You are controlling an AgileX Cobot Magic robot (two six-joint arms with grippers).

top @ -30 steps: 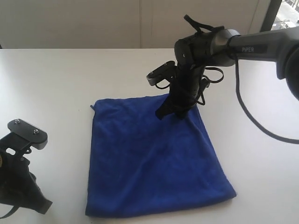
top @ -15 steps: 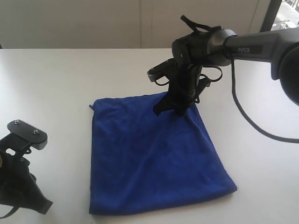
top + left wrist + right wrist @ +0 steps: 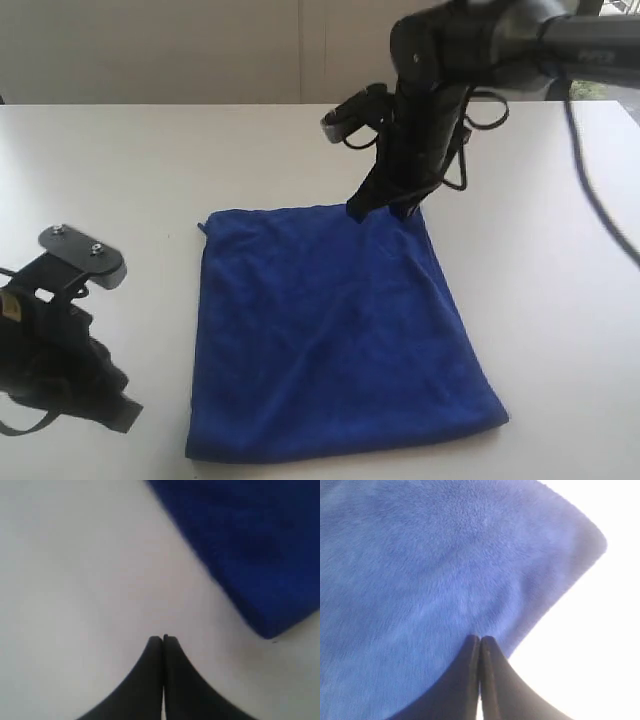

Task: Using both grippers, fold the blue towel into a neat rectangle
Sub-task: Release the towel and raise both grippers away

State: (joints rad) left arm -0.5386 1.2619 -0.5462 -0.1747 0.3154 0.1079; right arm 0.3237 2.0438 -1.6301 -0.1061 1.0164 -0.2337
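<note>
The blue towel (image 3: 330, 330) lies flat on the white table (image 3: 140, 170), roughly a rectangle with its near edge slanting. My right gripper (image 3: 385, 210) hangs just above the towel's far right corner, jaws shut with nothing between them. In the right wrist view the gripper (image 3: 480, 639) points down at the towel (image 3: 420, 570) beside its edge. My left gripper (image 3: 125, 415) is low at the near left, shut and empty. In the left wrist view this gripper (image 3: 163, 639) is over bare table, with a corner of the towel (image 3: 250, 545) a short way off.
Behind the table runs a pale wall (image 3: 200, 50). The right arm's black cable (image 3: 470, 120) loops beside its wrist. The table's near edge lies close below the towel's near edge.
My right gripper has risen over the towel's far right corner. My left arm has shifted up and to the right, toward the towel.
</note>
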